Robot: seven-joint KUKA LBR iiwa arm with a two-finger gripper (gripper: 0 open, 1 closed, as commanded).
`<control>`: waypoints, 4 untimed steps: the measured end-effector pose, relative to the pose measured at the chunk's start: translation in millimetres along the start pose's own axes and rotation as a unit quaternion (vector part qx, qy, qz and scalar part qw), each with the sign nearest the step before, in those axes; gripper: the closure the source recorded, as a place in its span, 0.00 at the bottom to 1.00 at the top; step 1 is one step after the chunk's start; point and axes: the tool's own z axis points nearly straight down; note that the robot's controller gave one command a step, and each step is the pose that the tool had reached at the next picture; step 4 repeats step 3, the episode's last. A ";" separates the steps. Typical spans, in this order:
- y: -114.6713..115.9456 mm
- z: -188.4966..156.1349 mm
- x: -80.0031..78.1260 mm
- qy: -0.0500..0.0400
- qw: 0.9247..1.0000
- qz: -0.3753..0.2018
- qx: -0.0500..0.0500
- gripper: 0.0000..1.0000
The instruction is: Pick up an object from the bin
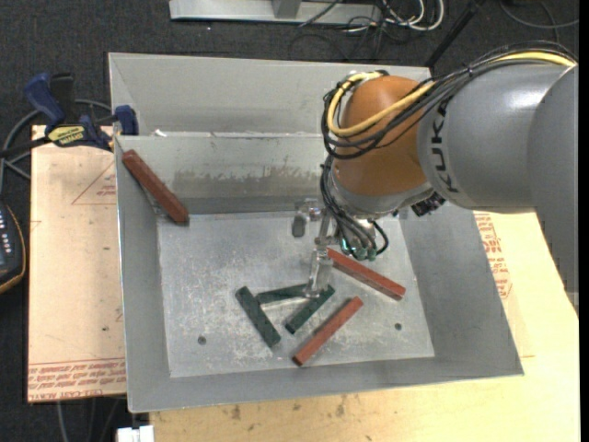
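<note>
My gripper (319,276) hangs below the orange wrist cover, low over the middle of the bin floor. Its tip comes down in front of the left end of a red-brown flat bar (368,276) that lies slanting to the lower right. Just under the tip lies a dark green bar (309,310), with a second green bar (283,295) to its left. A third green bar (257,316) lies between their back ends. Another red-brown bar (328,330) lies slanted just below them.
A longer red-brown bar (155,187) leans against the bin's back left corner. The arm and its cables cover the bin's right back part. The far left of the floor holds nothing but scuffed metal.
</note>
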 end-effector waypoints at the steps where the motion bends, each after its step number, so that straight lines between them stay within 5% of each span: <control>1: -9.2 76.8 40.2 -0.001 0.997 0.083 -0.001 0.00; 2: -8.4 69.9 35.7 -0.008 0.997 0.083 -0.002 1.00; 3: 29.7 -91.9 21.2 -0.009 0.999 0.044 -0.001 1.00; 4: 29.7 -91.9 21.2 -0.009 0.999 0.044 -0.001 1.00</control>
